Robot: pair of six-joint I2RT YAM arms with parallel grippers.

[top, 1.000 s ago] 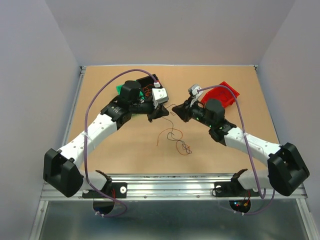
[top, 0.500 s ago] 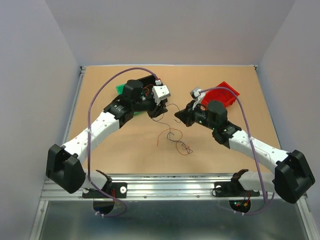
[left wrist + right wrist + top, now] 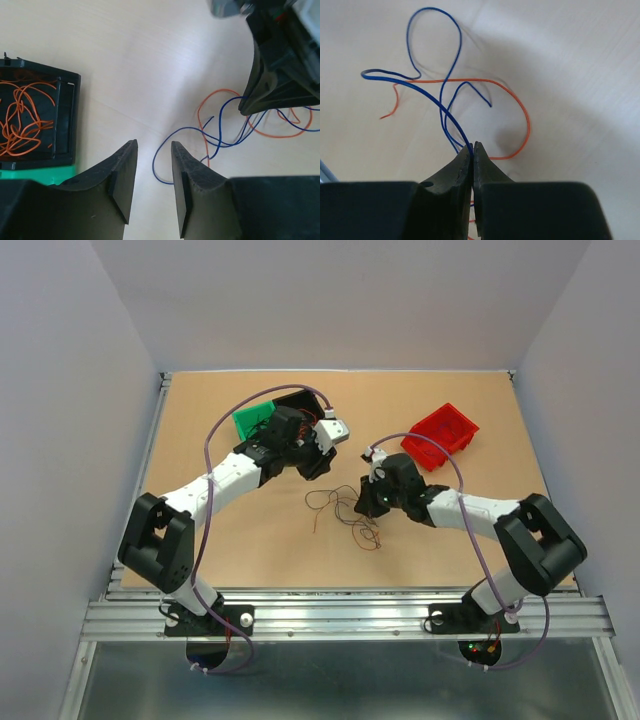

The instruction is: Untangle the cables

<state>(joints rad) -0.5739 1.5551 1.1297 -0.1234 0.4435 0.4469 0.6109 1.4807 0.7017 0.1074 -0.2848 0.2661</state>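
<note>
Looking down your right wrist view, you see the right gripper (image 3: 472,146) pinched shut on a blue cable (image 3: 415,86), whose loops spread over the table (image 3: 570,60) and cross an orange cable (image 3: 520,112). Your left gripper (image 3: 153,146) stands open and empty, between the black bin (image 3: 67,120) holding orange wires (image 3: 25,115) and the blue cable's far loops.

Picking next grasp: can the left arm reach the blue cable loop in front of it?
Likely yes. The left gripper is open and the blue cable loops on the table just ahead of it, nothing between. The right gripper, shut on blue cable farther along, stands clear.
</note>
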